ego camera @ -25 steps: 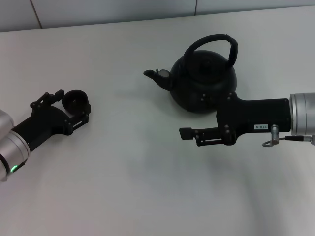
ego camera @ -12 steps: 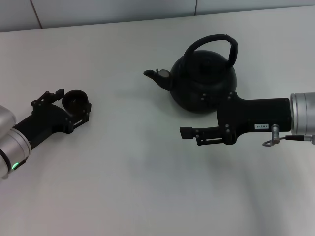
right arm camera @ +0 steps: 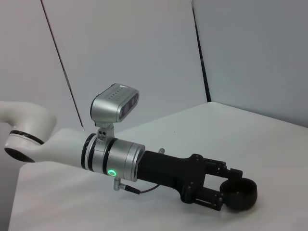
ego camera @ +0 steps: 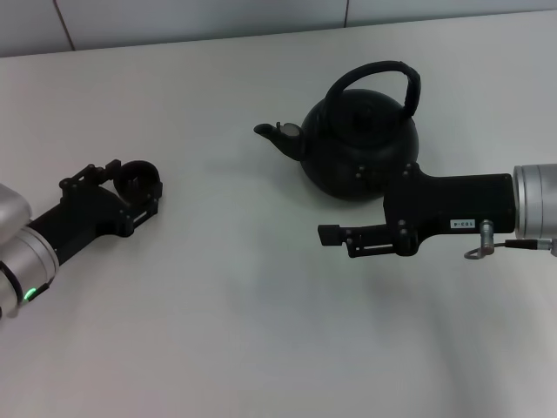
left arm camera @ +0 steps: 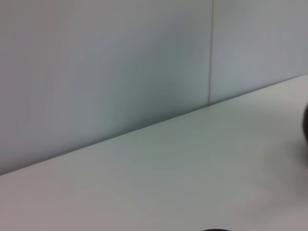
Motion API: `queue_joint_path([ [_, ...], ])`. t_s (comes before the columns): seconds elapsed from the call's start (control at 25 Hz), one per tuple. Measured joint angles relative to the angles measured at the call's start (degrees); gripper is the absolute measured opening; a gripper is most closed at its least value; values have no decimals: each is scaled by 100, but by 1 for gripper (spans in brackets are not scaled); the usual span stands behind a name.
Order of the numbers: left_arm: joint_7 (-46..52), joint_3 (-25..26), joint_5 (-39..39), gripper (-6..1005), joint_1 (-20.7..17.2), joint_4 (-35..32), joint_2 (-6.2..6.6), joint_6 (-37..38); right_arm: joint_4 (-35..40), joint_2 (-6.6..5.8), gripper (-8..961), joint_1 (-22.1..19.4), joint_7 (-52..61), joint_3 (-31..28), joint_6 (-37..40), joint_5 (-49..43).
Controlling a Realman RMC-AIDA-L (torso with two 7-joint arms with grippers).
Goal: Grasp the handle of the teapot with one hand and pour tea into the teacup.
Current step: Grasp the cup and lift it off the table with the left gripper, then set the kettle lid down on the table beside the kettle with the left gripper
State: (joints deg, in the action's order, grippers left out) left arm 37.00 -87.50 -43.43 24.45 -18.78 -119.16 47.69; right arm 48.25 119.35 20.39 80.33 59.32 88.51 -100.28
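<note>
On the white table [ego camera: 261, 331] there is 1 teapot [ego camera: 359, 144] — black, with 1 arched handle [ego camera: 383, 77] and 1 short spout [ego camera: 277, 135]. There is 1 teacup [ego camera: 137, 178], small and black. 2 robot arms are in sight, each ending in 1 gripper — the left gripper [ego camera: 130, 187] and the right gripper [ego camera: 335, 235], so 2 grippers in all.
</note>
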Motion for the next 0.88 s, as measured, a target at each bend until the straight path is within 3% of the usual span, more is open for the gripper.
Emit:
queue_joint_path([
  [0.88,454,-1429,-12,694,72,-807,-1,16,0,0,760,0,0,27,15,0],
])
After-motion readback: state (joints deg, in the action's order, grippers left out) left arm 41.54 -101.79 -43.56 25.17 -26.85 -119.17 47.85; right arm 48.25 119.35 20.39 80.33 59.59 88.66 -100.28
